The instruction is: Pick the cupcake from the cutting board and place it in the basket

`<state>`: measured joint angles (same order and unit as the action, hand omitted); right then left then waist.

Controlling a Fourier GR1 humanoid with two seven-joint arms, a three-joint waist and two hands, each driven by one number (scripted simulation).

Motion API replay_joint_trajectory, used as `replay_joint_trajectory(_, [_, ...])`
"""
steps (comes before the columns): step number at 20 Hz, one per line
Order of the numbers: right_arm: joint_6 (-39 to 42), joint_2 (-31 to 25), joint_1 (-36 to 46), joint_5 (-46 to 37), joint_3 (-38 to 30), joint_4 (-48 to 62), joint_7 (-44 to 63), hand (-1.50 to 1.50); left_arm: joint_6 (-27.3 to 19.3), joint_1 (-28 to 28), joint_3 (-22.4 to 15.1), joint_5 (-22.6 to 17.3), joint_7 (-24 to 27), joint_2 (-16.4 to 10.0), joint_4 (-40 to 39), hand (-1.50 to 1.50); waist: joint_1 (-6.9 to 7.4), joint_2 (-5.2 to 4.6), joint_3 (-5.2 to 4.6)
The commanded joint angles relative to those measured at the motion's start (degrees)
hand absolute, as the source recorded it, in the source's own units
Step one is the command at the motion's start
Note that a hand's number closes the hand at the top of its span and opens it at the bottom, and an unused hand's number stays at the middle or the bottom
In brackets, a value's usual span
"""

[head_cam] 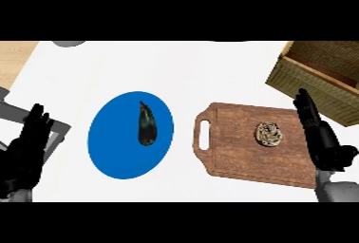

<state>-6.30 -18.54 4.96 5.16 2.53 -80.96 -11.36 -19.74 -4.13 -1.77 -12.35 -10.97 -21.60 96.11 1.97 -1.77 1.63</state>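
A small round cupcake [269,134] with a swirled top sits on the right part of the brown wooden cutting board [238,156]. The woven basket [294,76] stands at the upper right corner, just beyond the board. My right hand [319,135] is open, fingers straight and pointing away, over the board's right edge, a little right of the cupcake and not touching it. Resting open at the lower left edge is my left hand [28,142], far from the board.
A blue plate [112,152] lies left of the board with a dark eggplant [147,124] on it. A grey object [68,43] shows at the top left edge. The white counter [196,66] ends at a wooden strip on the far left.
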Motion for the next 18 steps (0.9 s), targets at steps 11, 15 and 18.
replay_joint_trajectory(11, [39.7,-6.6,20.6,-0.9,16.1,-6.3,-24.6,-1.50,10.0,8.3,-4.0,-1.7,-1.9,-2.9,-4.8,0.00,-0.18,0.68,-1.42])
replay_joint_trajectory(15, [34.2,-2.9,14.2,-8.4,18.9,-6.9,-34.9,-1.50,11.0,11.8,-1.8,-1.9,-3.2,-3.3,-9.6,0.00,-2.20,1.64,-1.59])
replay_joint_trajectory(18, [36.0,-5.0,15.1,-4.9,16.2,-13.4,-21.3,-1.50,14.0,15.8,0.5,-2.3,-0.8,-2.3,-16.3,0.00,-2.44,1.78,-1.66])
